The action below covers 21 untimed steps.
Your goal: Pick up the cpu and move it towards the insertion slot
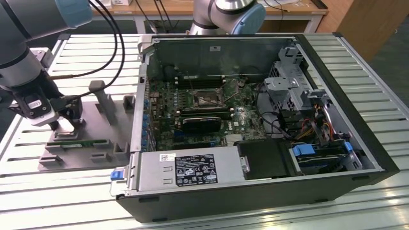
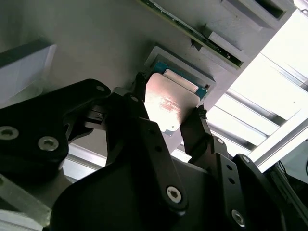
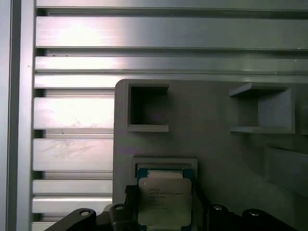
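The cpu (image 2: 169, 96) (image 3: 162, 201) is a flat silvery square, held at two opposite edges between the black fingers (image 2: 140, 126) of my gripper (image 2: 169, 105) (image 3: 162, 212). It has a blue-green rim (image 3: 163, 169) and still sits in a square pocket in the grey holder block (image 1: 96, 122). In the exterior view my gripper (image 1: 64, 125) stands over that block at the exterior view's left, outside the computer case. The insertion slot (image 1: 206, 98), a black-framed square socket with a metal bracket, lies on the motherboard inside the open case, well apart from the gripper.
A long green memory stick (image 1: 77, 142) lies in the holder block near its front. The open black computer case (image 1: 357, 158) has a raised wall (image 1: 142, 96) between block and motherboard. Cables, a drive cage (image 1: 290, 91) and a power supply (image 1: 191, 170) crowd the inside. Slatted aluminium table (image 1: 38, 191) around.
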{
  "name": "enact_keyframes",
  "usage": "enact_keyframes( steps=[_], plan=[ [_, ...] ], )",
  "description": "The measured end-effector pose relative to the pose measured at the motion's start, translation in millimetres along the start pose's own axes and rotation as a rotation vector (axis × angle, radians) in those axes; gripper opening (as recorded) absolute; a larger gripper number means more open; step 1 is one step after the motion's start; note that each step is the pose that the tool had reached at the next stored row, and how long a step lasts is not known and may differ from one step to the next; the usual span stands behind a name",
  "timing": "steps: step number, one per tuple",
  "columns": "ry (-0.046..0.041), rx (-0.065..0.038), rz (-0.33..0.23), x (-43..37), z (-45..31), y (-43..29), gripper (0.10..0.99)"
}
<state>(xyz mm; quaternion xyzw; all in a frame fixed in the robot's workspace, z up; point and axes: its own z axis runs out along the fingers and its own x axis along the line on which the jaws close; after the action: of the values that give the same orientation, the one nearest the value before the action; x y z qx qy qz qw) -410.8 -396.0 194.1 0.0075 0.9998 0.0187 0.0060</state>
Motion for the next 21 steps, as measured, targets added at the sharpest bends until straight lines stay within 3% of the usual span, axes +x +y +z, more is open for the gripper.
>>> enact_keyframes(
  steps=[11, 14, 15, 21],
  plan=[
    [0.0, 0.0, 0.0, 0.1, 3.7, -0.1, 0.537],
    [0.0, 0.0, 0.0, 0.1, 3.8, -0.1, 0.549],
    [0.0, 0.0, 0.0, 0.1, 3.8, -0.1, 0.612],
    [0.0, 0.0, 0.0, 0.1, 6.6, -0.2, 0.612]
  ],
)
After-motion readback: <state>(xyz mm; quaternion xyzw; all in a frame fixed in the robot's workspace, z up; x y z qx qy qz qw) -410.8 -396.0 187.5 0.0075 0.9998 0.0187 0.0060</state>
